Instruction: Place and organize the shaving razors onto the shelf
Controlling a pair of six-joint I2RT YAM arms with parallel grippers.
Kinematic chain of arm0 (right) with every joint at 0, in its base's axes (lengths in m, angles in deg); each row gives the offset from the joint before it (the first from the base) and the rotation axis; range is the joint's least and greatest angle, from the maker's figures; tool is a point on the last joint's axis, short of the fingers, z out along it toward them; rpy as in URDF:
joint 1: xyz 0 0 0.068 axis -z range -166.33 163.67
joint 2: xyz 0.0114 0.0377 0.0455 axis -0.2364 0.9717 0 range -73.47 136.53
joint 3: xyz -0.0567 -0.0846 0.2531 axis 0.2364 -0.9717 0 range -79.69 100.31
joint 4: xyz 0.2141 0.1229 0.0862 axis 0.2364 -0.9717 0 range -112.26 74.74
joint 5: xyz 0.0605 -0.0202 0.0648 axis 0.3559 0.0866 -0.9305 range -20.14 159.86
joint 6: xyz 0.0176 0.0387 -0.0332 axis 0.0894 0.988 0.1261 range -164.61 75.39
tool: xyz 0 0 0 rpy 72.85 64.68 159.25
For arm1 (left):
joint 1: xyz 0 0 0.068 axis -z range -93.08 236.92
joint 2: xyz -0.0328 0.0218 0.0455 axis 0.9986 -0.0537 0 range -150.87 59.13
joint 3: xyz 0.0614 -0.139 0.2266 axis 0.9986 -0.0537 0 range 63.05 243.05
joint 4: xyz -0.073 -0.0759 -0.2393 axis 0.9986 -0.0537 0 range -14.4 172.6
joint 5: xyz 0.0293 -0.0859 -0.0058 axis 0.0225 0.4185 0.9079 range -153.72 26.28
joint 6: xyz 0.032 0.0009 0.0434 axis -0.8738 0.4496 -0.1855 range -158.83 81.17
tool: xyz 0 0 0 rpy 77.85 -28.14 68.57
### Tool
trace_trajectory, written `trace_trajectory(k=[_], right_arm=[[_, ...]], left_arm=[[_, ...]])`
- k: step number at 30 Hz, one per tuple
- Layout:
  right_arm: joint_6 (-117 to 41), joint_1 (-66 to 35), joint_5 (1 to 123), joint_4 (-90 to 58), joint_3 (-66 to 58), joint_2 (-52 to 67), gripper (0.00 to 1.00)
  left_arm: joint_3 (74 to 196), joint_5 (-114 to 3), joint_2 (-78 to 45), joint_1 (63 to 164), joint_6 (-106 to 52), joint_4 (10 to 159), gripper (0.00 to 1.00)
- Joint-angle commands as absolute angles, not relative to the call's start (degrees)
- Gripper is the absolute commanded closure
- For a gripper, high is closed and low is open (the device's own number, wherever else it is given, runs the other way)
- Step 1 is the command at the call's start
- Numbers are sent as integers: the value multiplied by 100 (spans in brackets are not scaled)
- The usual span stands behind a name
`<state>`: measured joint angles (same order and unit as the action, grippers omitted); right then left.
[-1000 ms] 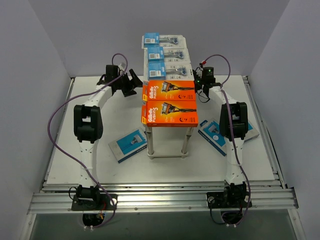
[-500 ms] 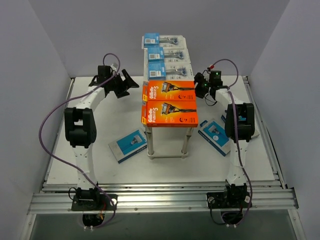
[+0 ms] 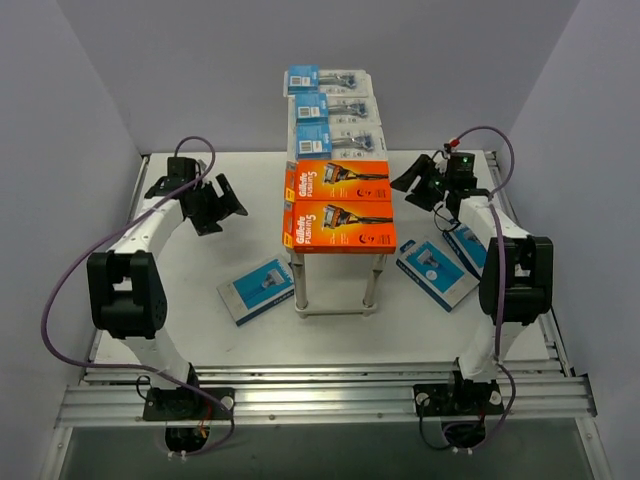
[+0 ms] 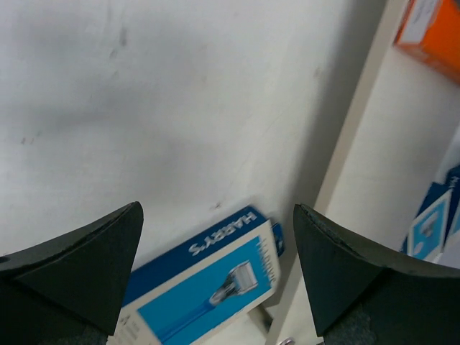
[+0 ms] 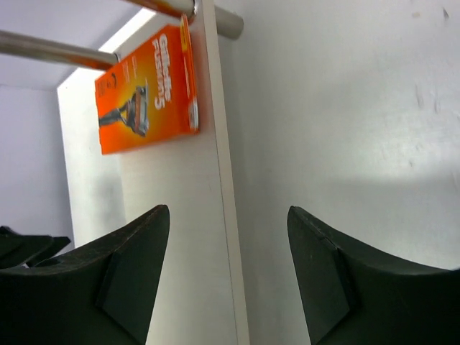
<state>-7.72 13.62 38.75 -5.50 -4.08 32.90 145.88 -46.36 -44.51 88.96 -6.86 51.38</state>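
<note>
The shelf (image 3: 299, 285) stands mid-table. On its top lie three clear blister packs with blue cards (image 3: 335, 110) at the far end and two orange boxes (image 3: 338, 205) at the near end. One blue-and-white box (image 3: 257, 290) lies on the table left of the shelf legs, and two more (image 3: 437, 272) lie to the right. My left gripper (image 3: 215, 200) hangs open and empty left of the shelf. Its wrist view looks down on that left blue box (image 4: 208, 280), below the open gripper (image 4: 217, 207). My right gripper (image 3: 415, 183) is open and empty just right of the shelf. Its wrist view has an orange box (image 5: 147, 90) beyond the gripper (image 5: 226, 209).
The white table is walled by grey panels at the back and sides. A metal rail (image 3: 320, 400) runs along the near edge by the arm bases. Purple cables loop from both arms. The farther right blue box (image 3: 470, 245) lies partly under the right arm.
Both arms have swung outward from the shelf: the left gripper to the left and nearer, the right gripper to the right. The right jaws have spread wider.
</note>
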Motion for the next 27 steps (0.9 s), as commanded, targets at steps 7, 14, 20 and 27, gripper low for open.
trace_trajectory(k=[7, 14, 20, 27], right_arm=[[-1551, 1332, 4936, -1762, -1465, 1628, 37], [-1718, 1341, 6210, -2720, -1720, 933, 37], [-1666, 1341, 6959, -3608, -1799, 607, 36], [-1148, 1341, 7679, -4277, -2185, 405, 5]], left_arm=[[13074, -5010, -2631, 8824, -1290, 4753, 6], [12792, -4984, -1998, 8771, -1798, 4867, 6], [12334, -4589, -1417, 8841, -1923, 5272, 6], [12343, -4096, -1277, 8859, -1861, 5342, 6]])
